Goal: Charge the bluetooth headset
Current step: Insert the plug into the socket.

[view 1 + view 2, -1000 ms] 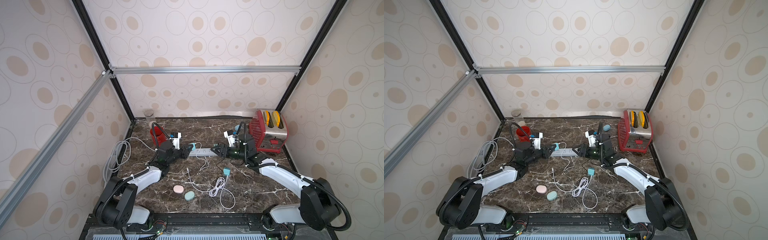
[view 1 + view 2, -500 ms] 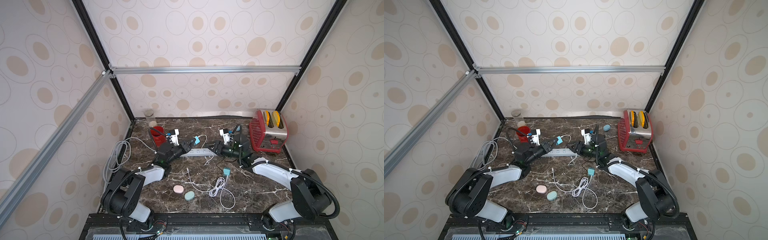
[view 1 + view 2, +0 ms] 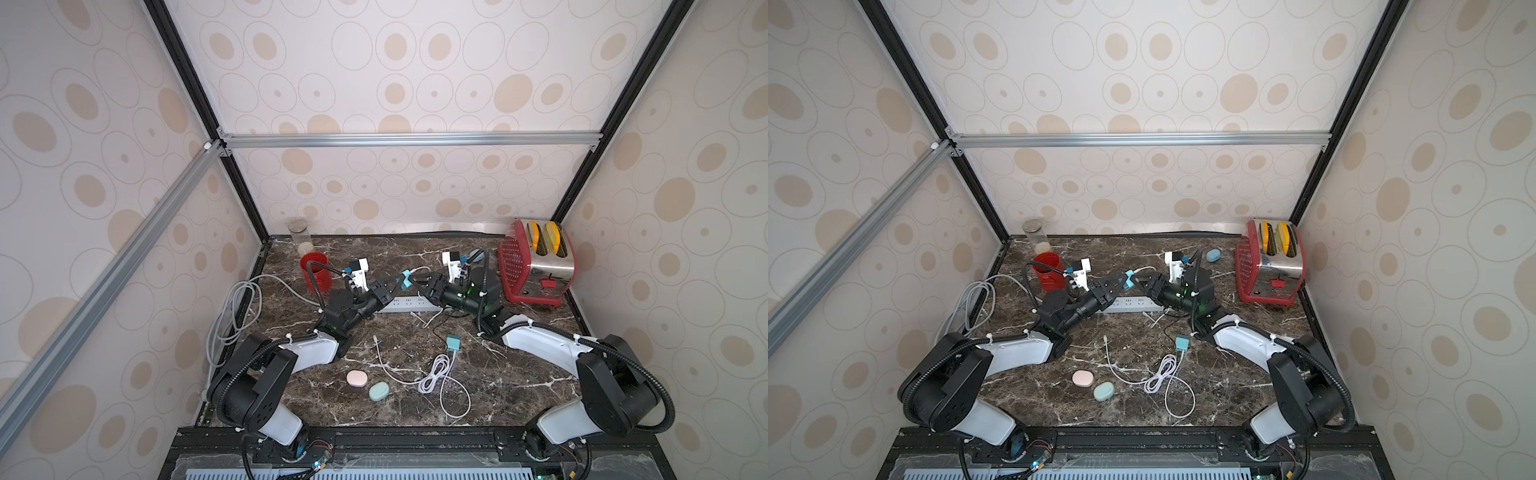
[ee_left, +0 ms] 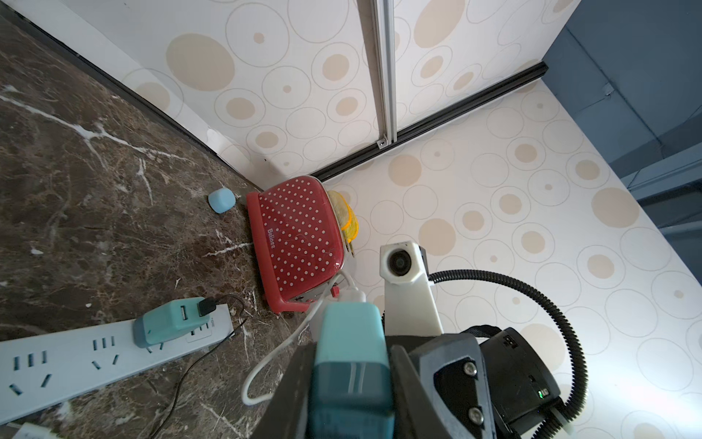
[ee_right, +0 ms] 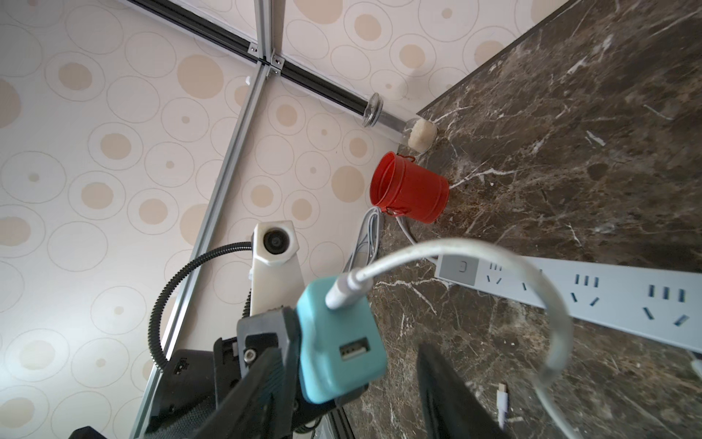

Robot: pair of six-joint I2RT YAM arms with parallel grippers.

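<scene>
You risk shoving the loose power strip (image 3: 399, 304) if you press down skewed. Your left gripper (image 3: 397, 284) pinches the teal USB adapter (image 3: 406, 281) above it. The right gripper (image 3: 422, 286) straddles it, jaws spread, and could knock it loose. The white cable (image 5: 494, 258) may snag. The pink earbud case (image 3: 357, 378) lies well apart, near the front.

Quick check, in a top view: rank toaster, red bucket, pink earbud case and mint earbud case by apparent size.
1. toaster
2. red bucket, partly hidden by an arm cable
3. pink earbud case and mint earbud case: they look alike, so no ranking between them.
</scene>
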